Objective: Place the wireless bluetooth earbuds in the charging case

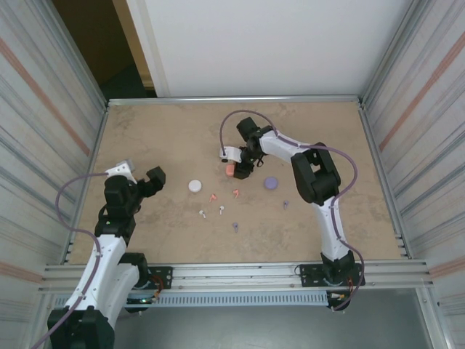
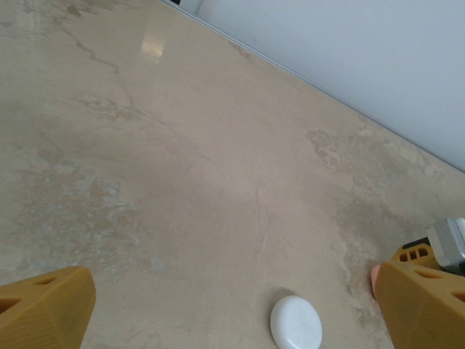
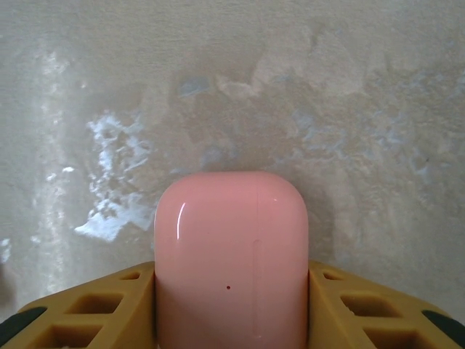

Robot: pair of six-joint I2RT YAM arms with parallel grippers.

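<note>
A coral-pink charging case [image 3: 231, 247] fills the gap between my right gripper's fingers [image 3: 109, 309], which press flat on both its sides. The right gripper [image 1: 234, 169] holds this pink case [image 1: 230, 171] low over the table's middle. On the table lie two coral-pink earbuds [image 1: 213, 197] [image 1: 236, 193], two white earbuds [image 1: 203, 214] [image 1: 221, 209] and two purple earbuds [image 1: 235, 226] [image 1: 285, 205]. My left gripper [image 1: 142, 174] stands wide open and holds nothing, left of a shut white case [image 1: 195, 186]. That white case [image 2: 296, 323] lies just right of the left gripper's [image 2: 232, 298] spread fingers.
A round purple case [image 1: 271, 183] lies just right of the right gripper. Ribbed metal walls [image 1: 43, 145] close in both sides, and a rail [image 1: 232, 273] runs along the near edge. The far half of the tan table [image 1: 182, 131] is bare.
</note>
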